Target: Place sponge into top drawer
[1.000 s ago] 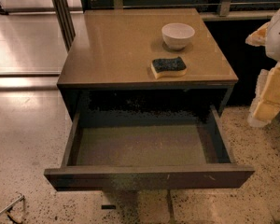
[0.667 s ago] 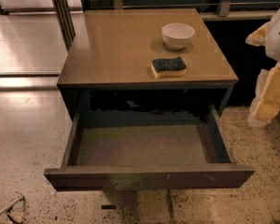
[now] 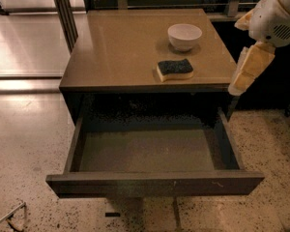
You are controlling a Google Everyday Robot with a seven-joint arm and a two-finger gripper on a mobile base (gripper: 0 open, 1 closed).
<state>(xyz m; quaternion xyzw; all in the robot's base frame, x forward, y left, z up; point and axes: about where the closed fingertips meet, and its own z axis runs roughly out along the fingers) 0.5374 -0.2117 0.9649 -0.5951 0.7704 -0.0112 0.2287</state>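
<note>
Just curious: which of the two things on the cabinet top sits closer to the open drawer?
The sponge, dark-topped, near the front edge; the white bowl sits behind it. The gripper hangs just off the right side of the cabinet.

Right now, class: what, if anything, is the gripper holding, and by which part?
Nothing is held. The gripper hangs past the right edge of the cabinet top, apart from the sponge, which lies there in front of the white bowl.
</note>
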